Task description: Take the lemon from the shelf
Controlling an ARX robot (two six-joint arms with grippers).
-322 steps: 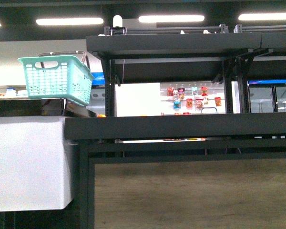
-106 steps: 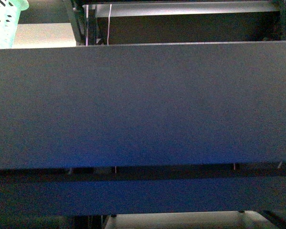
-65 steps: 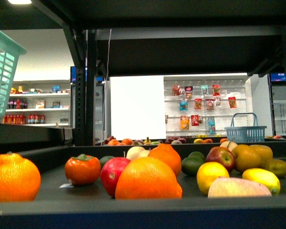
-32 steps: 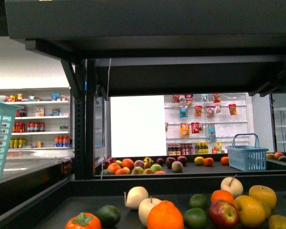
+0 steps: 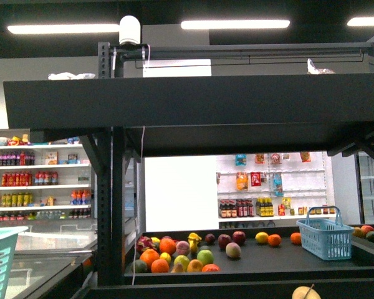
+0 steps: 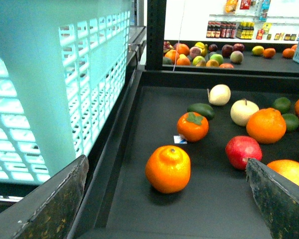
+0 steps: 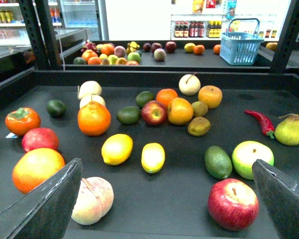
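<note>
Spreading wide above the dark tray of the shelf (image 7: 179,209), the right gripper (image 7: 165,163) is seen with its jaws fully parted and nothing held between them. The lemon (image 7: 153,157) is found on that tray, lying lengthwise roughly under the gap between the jaws.

The nearest hazard is posed by a rounder yellow fruit (image 7: 117,149) just beside the lemon. If the descent is aimed slightly off, the wrong fruit could be closed on. A jaw could also be set down on it, so that both fruits are shoved along the tray. Because the lemon is smooth and oval, it is judged likely to squirt out or roll if it is pinched off-centre or near one end.

A pale peach-like fruit (image 7: 92,199) lies close to one jaw and could be knocked as the jaws are lowered.

The left gripper (image 6: 167,160) is likewise held open and empty, over an orange (image 6: 168,168). A teal basket (image 6: 55,84) is seen close against the shelf's side, and it could be struck against the frame if the arm is shifted carelessly.

No lemon is shown in the front view, so little help in aiming can be expected from it.
</note>
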